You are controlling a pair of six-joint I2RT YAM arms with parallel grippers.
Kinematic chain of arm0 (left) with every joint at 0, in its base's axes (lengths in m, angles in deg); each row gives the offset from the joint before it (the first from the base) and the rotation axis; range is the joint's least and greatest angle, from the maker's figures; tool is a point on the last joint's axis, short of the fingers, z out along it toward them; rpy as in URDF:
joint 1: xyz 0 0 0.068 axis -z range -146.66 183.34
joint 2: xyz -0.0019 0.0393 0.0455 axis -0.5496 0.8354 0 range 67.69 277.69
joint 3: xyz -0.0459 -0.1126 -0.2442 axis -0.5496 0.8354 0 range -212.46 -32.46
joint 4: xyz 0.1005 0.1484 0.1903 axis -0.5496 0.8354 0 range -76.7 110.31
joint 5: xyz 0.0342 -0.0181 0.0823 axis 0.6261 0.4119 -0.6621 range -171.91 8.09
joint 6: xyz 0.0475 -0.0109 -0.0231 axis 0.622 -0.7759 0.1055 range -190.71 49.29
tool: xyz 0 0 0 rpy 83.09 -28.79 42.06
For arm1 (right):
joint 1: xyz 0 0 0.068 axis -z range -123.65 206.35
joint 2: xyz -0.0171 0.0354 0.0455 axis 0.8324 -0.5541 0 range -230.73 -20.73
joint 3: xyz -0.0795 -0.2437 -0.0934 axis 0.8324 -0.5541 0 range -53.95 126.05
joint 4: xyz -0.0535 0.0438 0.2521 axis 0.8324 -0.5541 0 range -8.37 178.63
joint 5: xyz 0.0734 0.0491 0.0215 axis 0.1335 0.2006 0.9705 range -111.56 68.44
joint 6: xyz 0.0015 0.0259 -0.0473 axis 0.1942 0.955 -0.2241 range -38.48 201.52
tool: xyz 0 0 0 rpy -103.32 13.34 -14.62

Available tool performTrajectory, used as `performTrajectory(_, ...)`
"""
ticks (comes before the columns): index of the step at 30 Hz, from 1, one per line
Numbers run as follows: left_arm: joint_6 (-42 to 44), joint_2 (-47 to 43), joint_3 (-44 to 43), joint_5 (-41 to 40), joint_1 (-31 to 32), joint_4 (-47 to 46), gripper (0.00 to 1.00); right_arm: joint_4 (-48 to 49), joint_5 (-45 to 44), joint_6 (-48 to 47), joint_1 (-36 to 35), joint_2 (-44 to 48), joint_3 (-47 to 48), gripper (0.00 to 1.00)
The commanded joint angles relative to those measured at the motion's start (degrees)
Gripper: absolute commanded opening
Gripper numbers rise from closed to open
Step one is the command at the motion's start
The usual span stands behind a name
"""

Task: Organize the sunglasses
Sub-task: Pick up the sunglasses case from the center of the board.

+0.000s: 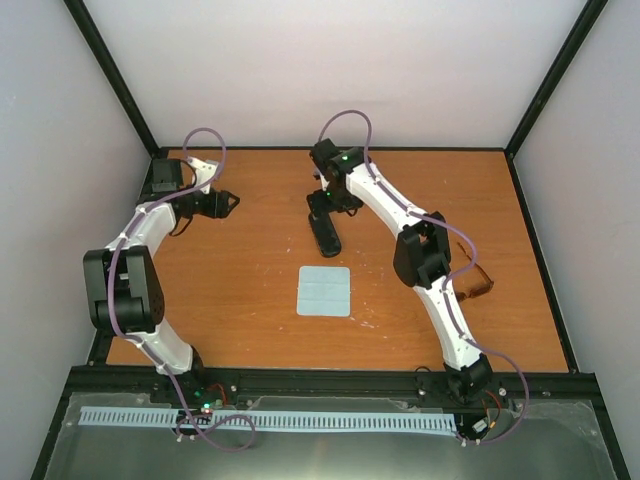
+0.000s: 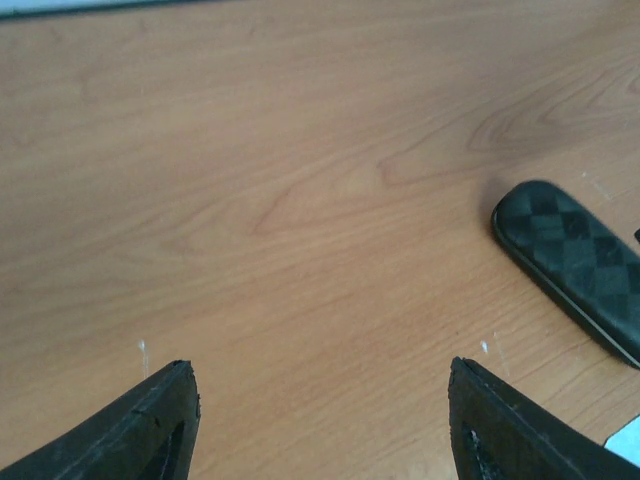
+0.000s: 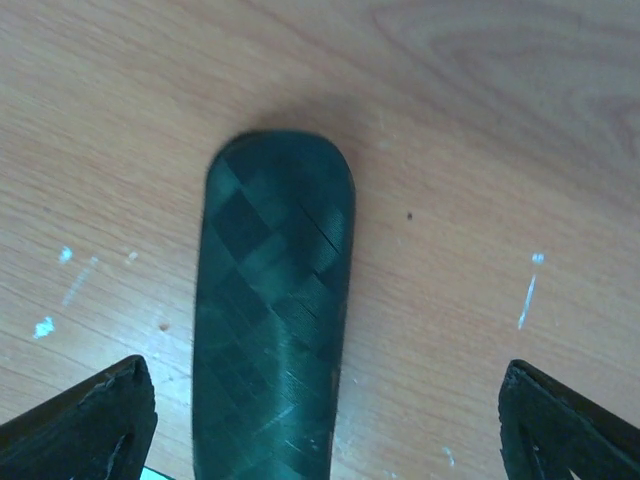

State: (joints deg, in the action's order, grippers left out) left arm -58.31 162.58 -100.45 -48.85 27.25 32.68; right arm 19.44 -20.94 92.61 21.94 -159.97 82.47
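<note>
The sunglasses (image 1: 480, 283), brown-tinted with a thin dark frame, lie at the right of the table, partly hidden behind my right arm. The black oblong case (image 1: 328, 240) lies closed near the table's middle, above the pale blue cloth (image 1: 325, 290). My right gripper (image 1: 321, 205) hovers over the case's far end, open and empty. In the right wrist view the case (image 3: 272, 320) lies lengthwise between the spread fingers of the right gripper (image 3: 325, 400). My left gripper (image 1: 226, 203) is open and empty at the far left. In its wrist view the left gripper (image 2: 320, 375) faces bare wood, with the case (image 2: 575, 265) at the right.
A black frame runs round the wooden table (image 1: 240, 290), with white walls at the back and sides. A corner of the cloth (image 2: 626, 446) shows at the lower right of the left wrist view. Small white flecks mark the wood.
</note>
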Motion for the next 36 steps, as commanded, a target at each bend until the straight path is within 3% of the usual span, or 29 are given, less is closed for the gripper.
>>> performTrajectory(1, 0.24, 0.08, -2.05, -2.45, 0.05, 4.71, 0.68, -4.54, 2.2, 1.1, 0.22, -1.35, -1.75, 0.91)
performTrajectory(9, -1.33, -3.35, 1.61, -3.87, 0.02, 3.05, 0.68, -2.05, 6.63, 0.21, -0.21, -1.41, -5.25, 0.89)
performTrajectory(29, -2.3, -4.21, 4.41, -3.02, 0.02, 1.61, 0.69, -1.59, 3.53, -1.89, -2.06, -4.31, -7.39, 0.84)
performTrajectory(33, -1.14, -3.55, 4.06, -5.0, 0.03, 0.16, 0.69, -1.45, 2.58, -1.54, -2.06, -4.58, -7.32, 0.68)
performTrajectory(36, -0.08, -2.63, 3.06, -5.38, 0.02, 0.19, 0.69, -1.62, 2.01, -1.17, -2.1, -4.27, -6.92, 0.63)
